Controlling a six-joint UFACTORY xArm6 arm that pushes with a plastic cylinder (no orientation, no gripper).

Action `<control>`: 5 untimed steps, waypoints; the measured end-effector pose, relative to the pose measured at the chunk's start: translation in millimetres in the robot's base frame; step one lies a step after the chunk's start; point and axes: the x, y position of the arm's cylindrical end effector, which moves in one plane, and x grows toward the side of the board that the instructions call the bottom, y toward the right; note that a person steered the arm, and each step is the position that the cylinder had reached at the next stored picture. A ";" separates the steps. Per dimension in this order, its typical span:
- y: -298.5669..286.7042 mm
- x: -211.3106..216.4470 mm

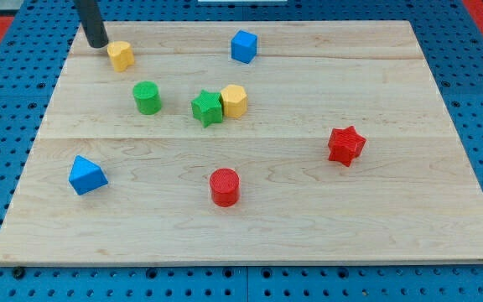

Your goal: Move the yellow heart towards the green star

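Note:
A yellow heart [121, 55] lies near the top left of the wooden board. My tip [96, 44] stands just to its upper left, close to it or touching; I cannot tell which. The green star [207, 107] sits near the board's middle, to the lower right of the heart. A yellow hexagon block [235, 101] touches the star's right side. A green cylinder [147, 97] stands between the heart and the star, left of the star.
A blue cube [243, 46] sits at the top centre. A red star [345, 145] lies at the right. A red cylinder [224, 186] stands at the bottom centre. A blue triangle block [86, 175] lies at the lower left. The board's left edge [42, 126] is near.

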 end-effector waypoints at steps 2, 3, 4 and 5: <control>76.4 13.6; 81.9 -0.9; 138.0 24.5; 157.2 60.1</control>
